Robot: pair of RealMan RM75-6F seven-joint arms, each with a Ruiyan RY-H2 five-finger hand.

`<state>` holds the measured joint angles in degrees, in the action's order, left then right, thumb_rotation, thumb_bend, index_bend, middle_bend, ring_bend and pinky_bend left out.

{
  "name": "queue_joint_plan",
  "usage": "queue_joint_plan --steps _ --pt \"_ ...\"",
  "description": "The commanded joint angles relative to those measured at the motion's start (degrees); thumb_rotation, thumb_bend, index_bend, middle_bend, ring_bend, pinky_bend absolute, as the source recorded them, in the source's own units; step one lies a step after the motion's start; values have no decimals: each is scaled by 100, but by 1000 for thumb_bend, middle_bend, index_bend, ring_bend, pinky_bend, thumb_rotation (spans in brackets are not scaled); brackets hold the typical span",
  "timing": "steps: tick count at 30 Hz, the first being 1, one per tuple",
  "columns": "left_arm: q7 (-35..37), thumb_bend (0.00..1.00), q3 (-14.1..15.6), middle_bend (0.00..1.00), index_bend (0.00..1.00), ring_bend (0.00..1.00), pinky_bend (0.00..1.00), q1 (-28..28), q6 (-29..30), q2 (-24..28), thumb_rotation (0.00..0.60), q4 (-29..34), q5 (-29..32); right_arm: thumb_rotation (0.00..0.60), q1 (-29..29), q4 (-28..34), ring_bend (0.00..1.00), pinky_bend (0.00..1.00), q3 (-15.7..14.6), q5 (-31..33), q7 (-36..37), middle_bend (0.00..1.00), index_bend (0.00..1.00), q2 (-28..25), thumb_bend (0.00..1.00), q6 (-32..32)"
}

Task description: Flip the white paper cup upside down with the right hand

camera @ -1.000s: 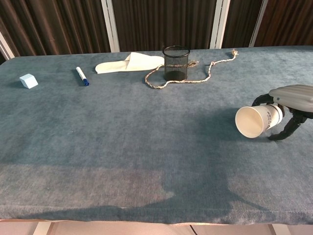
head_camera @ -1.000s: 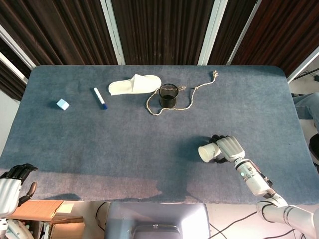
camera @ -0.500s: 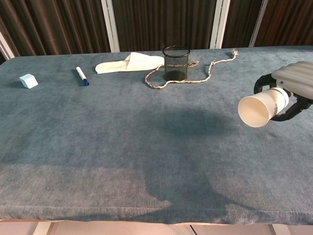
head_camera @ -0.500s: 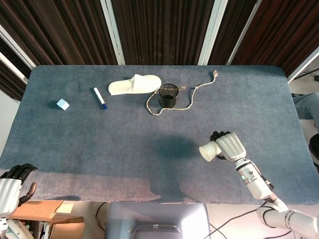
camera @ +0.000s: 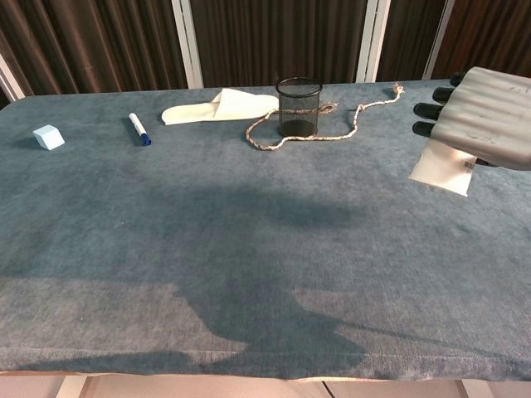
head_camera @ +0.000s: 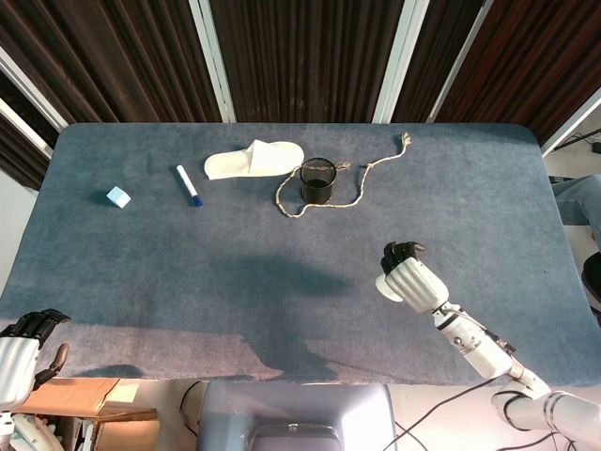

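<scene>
The white paper cup (camera: 442, 172) is gripped by the right hand (camera: 485, 116) and held clear above the near right part of the blue-covered table (camera: 207, 240), mouth tilted down, while the left hand (head_camera: 21, 349) is seen at the table's near left corner, fingers curled around nothing.

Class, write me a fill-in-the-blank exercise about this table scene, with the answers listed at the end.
1. The right robot hand holds a white paper ____.
2. The rope curls around a black mesh ____.
3. The marker has a ____ cap.
4. The white slipper lies between the marker and the mesh ____.

Answers: cup; pot; blue; pot
</scene>
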<state>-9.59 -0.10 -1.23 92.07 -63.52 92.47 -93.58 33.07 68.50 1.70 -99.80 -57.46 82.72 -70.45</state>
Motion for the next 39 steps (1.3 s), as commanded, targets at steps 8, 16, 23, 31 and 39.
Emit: queue_joint_plan --steps 8,16,23,31,39 --pt "22 378 5 314 375 310 535 5 13 8 600 -1 -18 600 173 292 442 617 110 47 -2596 462 650 -52 725 951" --pt "54 376 2 315 375 311 535 8 27 17 600 -4 -24 600 -17 375 367 545 192 582 -3146 455 552 173 610 1123" --pt "52 377 3 316 375 311 534 11 25 18 600 -5 -22 600 -59 224 328 516 113 767 -3075 416 486 347 515 1206" --pt "63 377 4 317 375 312 534 12 24 23 600 -4 -23 600 -80 166 302 501 76 900 -2869 383 435 413 382 1200" --pt "58 378 5 317 375 313 534 2 -11 21 600 -10 -6 600 -391 1196 158 361 524 1771 -2639 194 262 129 252 774"
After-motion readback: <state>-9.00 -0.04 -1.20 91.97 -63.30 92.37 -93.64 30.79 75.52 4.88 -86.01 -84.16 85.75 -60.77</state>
